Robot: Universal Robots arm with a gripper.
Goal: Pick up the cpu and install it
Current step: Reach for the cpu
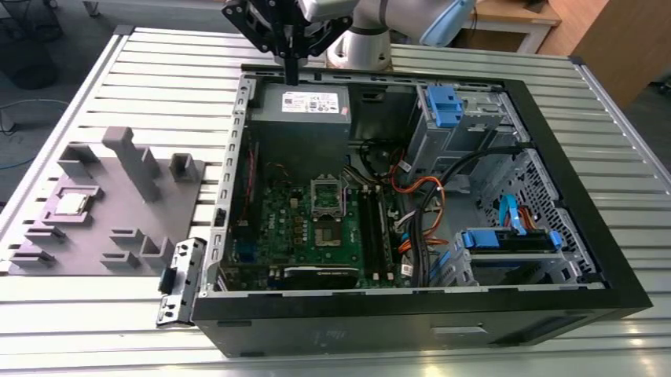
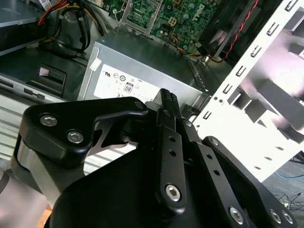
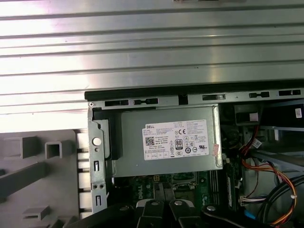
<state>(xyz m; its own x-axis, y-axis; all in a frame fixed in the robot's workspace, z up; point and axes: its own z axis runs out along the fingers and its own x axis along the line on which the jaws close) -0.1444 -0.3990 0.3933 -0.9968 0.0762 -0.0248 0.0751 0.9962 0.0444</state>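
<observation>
The cpu (image 1: 71, 204), a small square chip with a silvery top, lies in a recess of the grey holder block (image 1: 126, 224) at the exterior view's left, outside the computer case. My gripper (image 1: 291, 77) hangs over the far edge of the case, above the power supply (image 1: 304, 102), well away from the cpu. Its black fingers (image 2: 166, 97) are shut together with nothing between them. The motherboard socket (image 1: 327, 196) sits mid-board with its metal frame around it.
The open black computer case (image 1: 587, 236) takes up the middle of the slatted metal table (image 1: 157, 86). Orange and black cables (image 1: 419, 196) and blue drive brackets (image 1: 508, 239) crowd the case's right side. The holder block has tall posts (image 1: 137, 161).
</observation>
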